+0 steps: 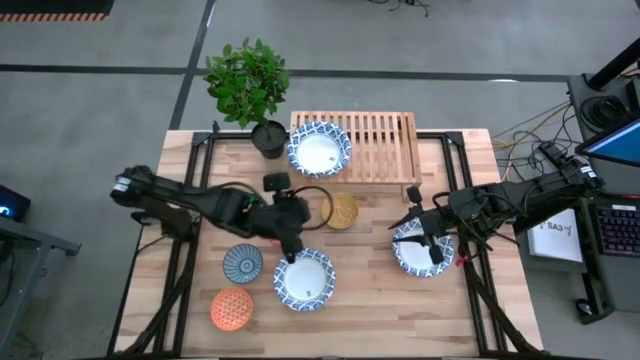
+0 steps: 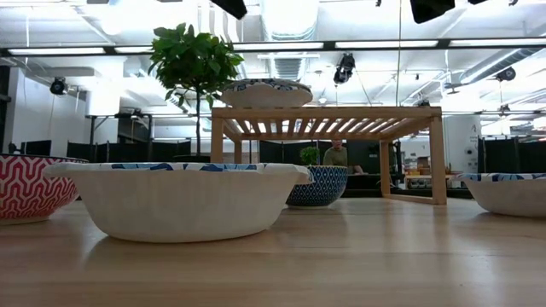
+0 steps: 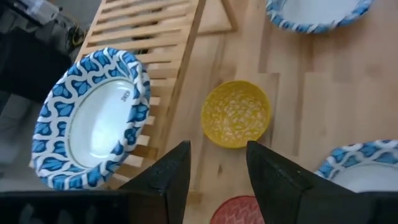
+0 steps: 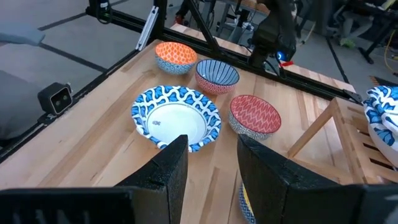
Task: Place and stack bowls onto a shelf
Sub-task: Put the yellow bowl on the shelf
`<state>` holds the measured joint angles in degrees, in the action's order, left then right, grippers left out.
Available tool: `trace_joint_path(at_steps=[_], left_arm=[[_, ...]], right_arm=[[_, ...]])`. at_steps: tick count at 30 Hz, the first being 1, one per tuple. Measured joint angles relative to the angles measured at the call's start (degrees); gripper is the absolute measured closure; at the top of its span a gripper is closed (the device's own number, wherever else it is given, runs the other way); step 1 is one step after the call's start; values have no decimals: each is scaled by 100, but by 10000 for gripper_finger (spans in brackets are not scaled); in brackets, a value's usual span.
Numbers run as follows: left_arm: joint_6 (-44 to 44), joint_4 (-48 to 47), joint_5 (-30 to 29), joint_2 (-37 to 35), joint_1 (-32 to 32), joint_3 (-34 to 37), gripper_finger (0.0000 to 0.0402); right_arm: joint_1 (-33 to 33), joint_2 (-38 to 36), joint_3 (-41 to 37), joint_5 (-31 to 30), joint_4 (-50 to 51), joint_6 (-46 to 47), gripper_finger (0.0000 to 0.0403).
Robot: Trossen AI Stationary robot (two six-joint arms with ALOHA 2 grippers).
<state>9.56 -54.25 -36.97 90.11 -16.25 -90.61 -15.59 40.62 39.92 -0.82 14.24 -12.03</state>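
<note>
Plank table (image 1: 470, 310); bowls (image 1: 305, 279), shelf (image 1: 380, 140)

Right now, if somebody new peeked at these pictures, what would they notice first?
Probably the blue-and-white bowl sitting alone on the slatted wooden shelf at the table's far edge, beside a leafy potted plant. Next, the bowls spread over the tabletop: an orange bowl at the near left, a yellow bowl in the middle. The left gripper hovers near the yellow bowl, and the right gripper over another blue-and-white bowl.
</note>
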Motion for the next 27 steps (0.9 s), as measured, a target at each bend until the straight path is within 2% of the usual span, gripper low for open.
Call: trace_joint_path(at_steps=[8,16,21,27], left_arm=[[123,1201,-2,-1059,-87,1320,263],[129,2138,42,-2014,-88,2493,263],[133,2656,47,-2449,-88,3131,263],[130,3038,58,-2650,-88,3643,263]], right_arm=[[0,133,-2,-103,-41,98,275],[4,653,-6,-229,-477,130,275],[41,1114,-7,-288,-1142,155,275],[87,1490,-7,-522,-1322,495,275]])
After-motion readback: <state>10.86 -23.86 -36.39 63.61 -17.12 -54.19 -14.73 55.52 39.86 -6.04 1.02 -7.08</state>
